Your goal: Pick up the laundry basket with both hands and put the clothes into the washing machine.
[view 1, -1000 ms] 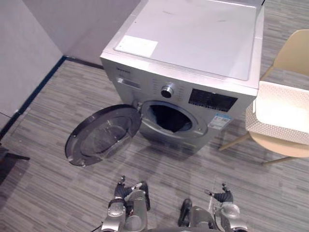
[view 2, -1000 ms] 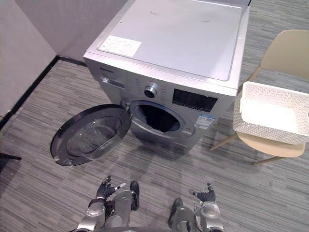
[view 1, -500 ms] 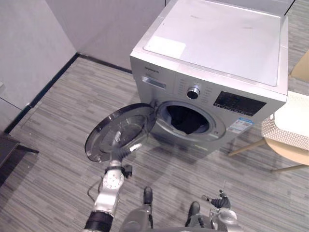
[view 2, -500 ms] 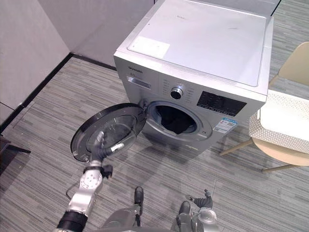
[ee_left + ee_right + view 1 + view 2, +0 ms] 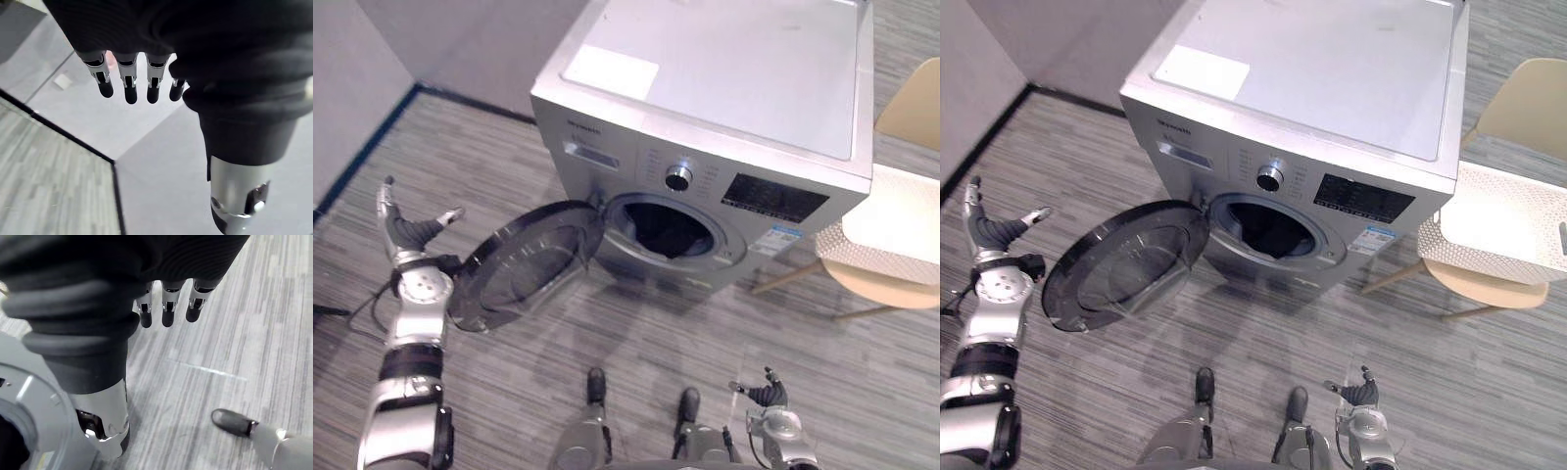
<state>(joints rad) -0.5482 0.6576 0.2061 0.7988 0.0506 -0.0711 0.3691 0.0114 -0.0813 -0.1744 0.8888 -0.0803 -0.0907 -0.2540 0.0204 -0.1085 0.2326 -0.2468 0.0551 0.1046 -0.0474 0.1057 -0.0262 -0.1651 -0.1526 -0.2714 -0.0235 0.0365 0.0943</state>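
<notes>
Washing machine (image 5: 1302,147) first: a silver front-loader standing against the wall, its round door (image 5: 1121,264) swung wide toward the robot's left and hanging low over the striped floor (image 5: 1234,343). Inside the drum opening (image 5: 1263,227) something dark shows, most likely clothing, though the pictures do not settle what it is.

To the robot's right of the machine stands a beige chair (image 5: 1508,127), and on its seat sits the white perforated laundry basket (image 5: 1498,220). Its inside looks pale and flat from above; I see no heap of clothes in it, but its floor is not fully in view.

Left hand (image 5: 409,230) is raised out to the robot's left, just beside the outer rim of the open door without clearly touching it, fingers and thumb spread and holding nothing. In the left wrist view its fingers hang straight with only wall and floor past them. Right hand (image 5: 766,397) hangs low near the robot's right side, fingers relaxed and empty, well apart from the basket.

As a judgement: basket parked on the chair, dark cloth apparently in the drum and door open would fit a load already tipped in and the basket set back, or a basket waiting to be fetched. Closing the door looks plausible either way.
</notes>
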